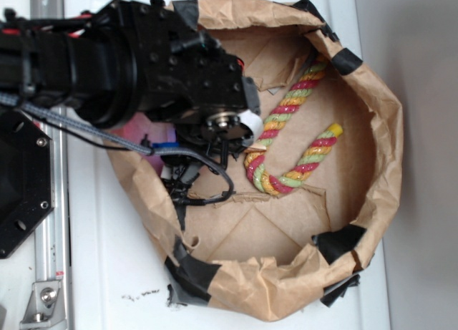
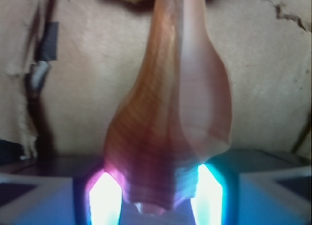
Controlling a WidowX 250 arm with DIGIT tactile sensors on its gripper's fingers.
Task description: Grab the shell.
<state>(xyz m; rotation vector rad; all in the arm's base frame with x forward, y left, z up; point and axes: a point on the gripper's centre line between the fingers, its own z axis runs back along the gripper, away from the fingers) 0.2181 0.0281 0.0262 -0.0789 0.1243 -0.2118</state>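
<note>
Closest to my wrist camera, the shell (image 2: 168, 132) fills the middle of the view, its broad body sitting between the two glowing fingertips (image 2: 105, 198) at the bottom edge. The gripper (image 2: 156, 200) is pinching the shell: both lit pads press against its wide end, one on each side. The shell is glossy, orange-tan with darker brown bands across the belly, and a pale pinkish strip runs down its right side. It narrows away from the camera into a long tapering neck that runs out of the top of the frame. The close range blurs it, so I cannot make out finer surface detail.

Behind it I see brown paper, creased, with a dark taped patch at the upper left and a bit of yellowish rope at the top edge.

From the exterior camera, the arm (image 1: 122, 58) reaches in over the left rim of the paper basin (image 1: 379, 129), and its body hides most of the shell, but the shell's narrow tip shows beside the rope. The basin's crumpled walls stand up all round, held with black tape (image 1: 193, 273) at several points on the rim. A red-yellow-green rope (image 1: 290, 147) lies bent in a hook across the middle and upper right of the floor, just beside the gripper's end. The lower right of the floor is bare cardboard. The basin sits on a white counter (image 1: 107, 273).
</note>
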